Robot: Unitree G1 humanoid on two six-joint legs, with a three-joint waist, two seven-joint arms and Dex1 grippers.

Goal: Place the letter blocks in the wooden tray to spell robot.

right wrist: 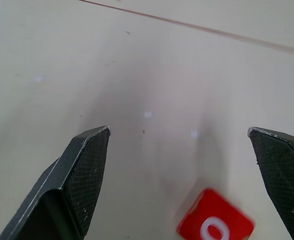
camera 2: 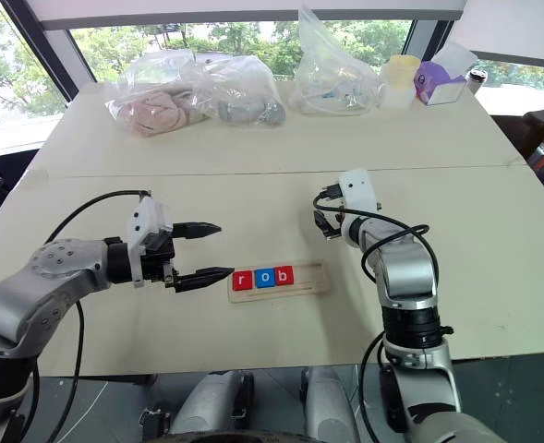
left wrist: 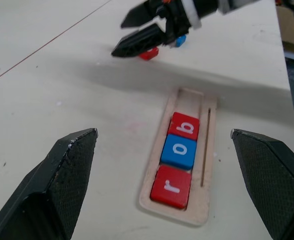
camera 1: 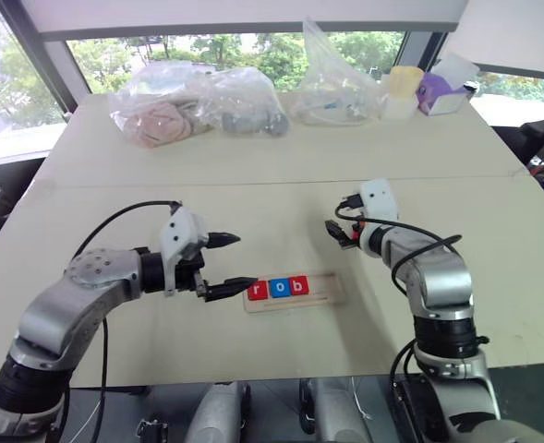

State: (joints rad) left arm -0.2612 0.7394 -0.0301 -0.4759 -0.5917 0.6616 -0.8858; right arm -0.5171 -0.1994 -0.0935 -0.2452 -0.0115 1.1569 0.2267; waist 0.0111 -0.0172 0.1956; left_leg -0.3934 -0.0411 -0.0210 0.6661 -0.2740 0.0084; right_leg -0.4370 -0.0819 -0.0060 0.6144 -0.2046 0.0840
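wooden tray: lower centre of the head view, flat on the cream bench, long side running left-right; right third bare.
blocks in tray: three, packed at the tray's left end, touching in a row — red r block, blue o block, red b block.
loose blocks: in the left wrist view a red block and a blue block peek out under the right gripper, on the bench beyond the tray's far end; letters not readable there. Right wrist view has a red o block on bare bench, at the bottom edge between the fingers, not touched.
left gripper: centre-left of the head view, pointing right toward the tray's left end; fingers apart, nothing between them; lower fingertip well above the bench, not touching the r block.
right gripper: right of centre in the head view, above and right of the tray, well apart from it; fingers wide apart, empty, angled down at the bench.
back of bench: clear plastic bags with mixed contents at upper left to centre, yellow cup and purple box at upper right, windows behind.
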